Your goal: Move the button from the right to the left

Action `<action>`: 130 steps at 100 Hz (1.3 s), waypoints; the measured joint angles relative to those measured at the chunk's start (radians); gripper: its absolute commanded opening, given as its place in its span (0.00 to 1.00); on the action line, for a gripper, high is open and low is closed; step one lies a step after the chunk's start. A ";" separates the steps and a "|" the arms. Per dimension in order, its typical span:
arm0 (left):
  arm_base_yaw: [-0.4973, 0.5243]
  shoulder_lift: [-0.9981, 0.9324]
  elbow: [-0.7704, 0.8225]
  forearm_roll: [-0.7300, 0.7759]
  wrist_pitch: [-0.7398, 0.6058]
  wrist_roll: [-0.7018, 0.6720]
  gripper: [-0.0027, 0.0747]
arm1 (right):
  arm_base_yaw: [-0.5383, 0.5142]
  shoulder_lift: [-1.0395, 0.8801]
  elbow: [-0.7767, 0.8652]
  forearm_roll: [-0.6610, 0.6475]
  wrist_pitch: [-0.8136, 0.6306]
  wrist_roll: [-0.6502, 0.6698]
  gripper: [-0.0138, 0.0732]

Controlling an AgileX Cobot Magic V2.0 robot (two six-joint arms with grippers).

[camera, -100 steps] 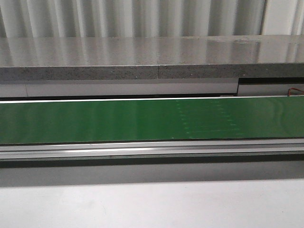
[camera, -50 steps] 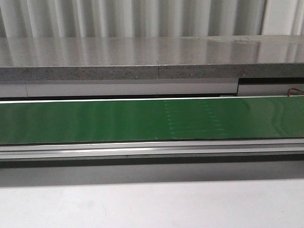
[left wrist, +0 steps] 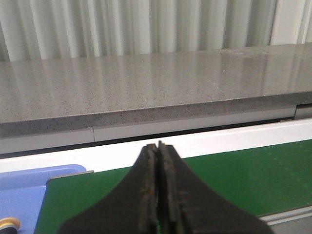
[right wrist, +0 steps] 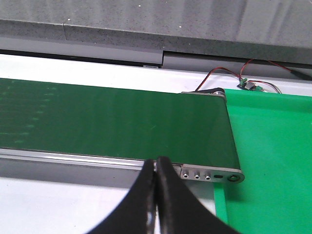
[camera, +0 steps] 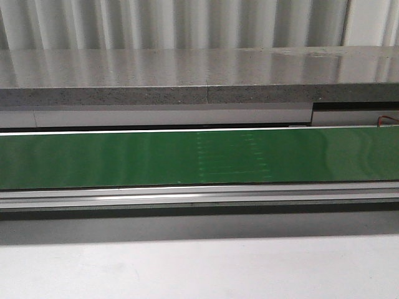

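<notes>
I have the right arm parked and the left arm moving short of the green belt (camera: 124, 159), which runs along the table from its left edge to its right edge. The left gripper (left wrist: 159, 146) has its jaws pressed together on nothing, and the right gripper (right wrist: 156, 161) is the same.

The button is not on the belt anywhere I can see. The only hint is a sliver of yellow-orange (left wrist: 9, 223) at the corner of the left wrist view, on the blue tray (left wrist: 29, 190) past the belt's left end; I cannot tell whether that is the button. If it is, it lies beside the left jaws, nearer that arm. I cannot read its long axis or its look.

The belt's right end (right wrist: 214, 141) and the green mat (right wrist: 273, 156) carry nothing.
</notes>
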 measured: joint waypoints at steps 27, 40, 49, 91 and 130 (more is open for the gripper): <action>0.000 -0.058 0.139 0.002 -0.114 0.000 0.01 | 0.000 0.000 0.000 0.000 0.000 0.000 0.08; 0.008 -0.058 0.200 0.079 -0.189 -0.053 0.01 | 0.000 0.000 0.000 0.000 0.000 0.000 0.08; 0.014 -0.058 0.237 0.155 -0.218 -0.118 0.01 | 0.000 0.000 0.000 0.000 0.000 0.000 0.08; 0.018 -0.058 0.352 0.217 -0.353 -0.158 0.01 | 0.000 0.000 0.000 0.000 0.000 0.000 0.08; 0.018 -0.058 0.352 0.217 -0.347 -0.159 0.01 | 0.000 0.000 0.000 0.000 0.000 0.000 0.08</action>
